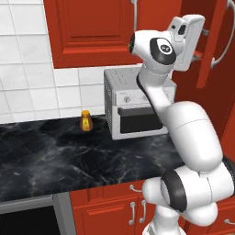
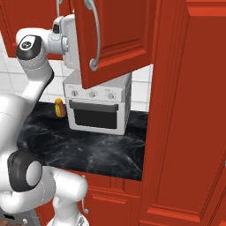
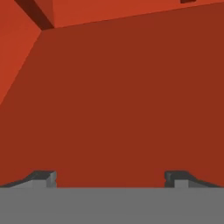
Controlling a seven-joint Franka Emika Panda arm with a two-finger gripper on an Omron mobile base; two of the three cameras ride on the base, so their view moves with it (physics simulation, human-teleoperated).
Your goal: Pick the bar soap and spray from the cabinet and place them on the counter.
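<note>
The red wall cabinet hangs above the black veined counter, and one of its doors stands swung open. My arm is raised, with the white hand at the opening beside that open door. In the hand view my gripper is open, its two dark fingertips far apart with nothing between them, facing bare red cabinet panels from close up. In the right base view the open door covers the front of my hand. The bar soap and the spray are out of view.
A white toaster oven stands on the counter under the cabinet, also seen from the right. A small orange bottle stands left of it by the tiled wall. A tall red panel closes off the right side.
</note>
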